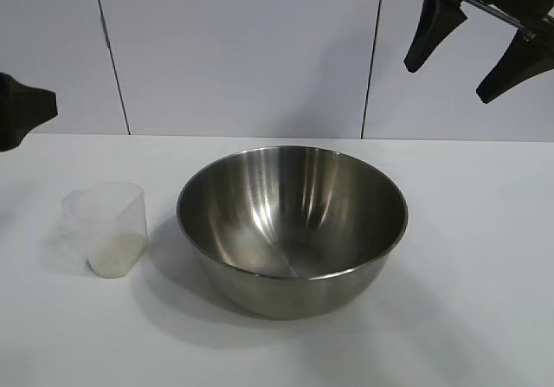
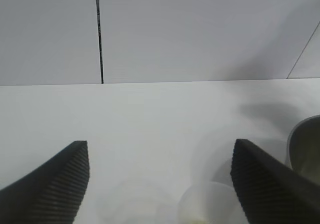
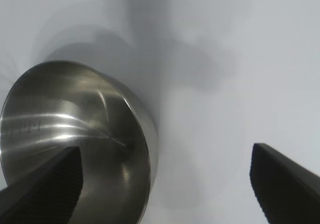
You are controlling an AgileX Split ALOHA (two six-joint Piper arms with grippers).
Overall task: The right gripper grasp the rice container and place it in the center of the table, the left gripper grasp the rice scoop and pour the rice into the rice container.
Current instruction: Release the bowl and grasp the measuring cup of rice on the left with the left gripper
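White panelled wall at the back, plain white worktop (image 1: 485, 231) in front, nothing fancy. Dead centre of it the rice container (image 1: 293, 227) is parked, a big shiny steel bowl, upright and looking empty inside. So the first half of the job can pretty much be counted as done, judging by where the bowl sits.

Just beside it, toward the left arm's side, the rice scoop (image 1: 108, 228) is stood upright, a little frosted cup with a low layer of rice (image 1: 115, 253) in the bottom. It is not being touched by anything.

Further out, the left gripper (image 2: 159, 181) is seen fairly high at the edge of the exterior view, jaws spread wide with nothing between them, and the scoop's rim is just caught between them in the wrist view. The right gripper (image 1: 467, 45) is held high above the bowl's far side, jaws released too, nothing gripped.

Looks like the scoop pickup is the step in hand. Next, the jaws probably need to be lined up around the cup and closed gently so it isn't knocked over.
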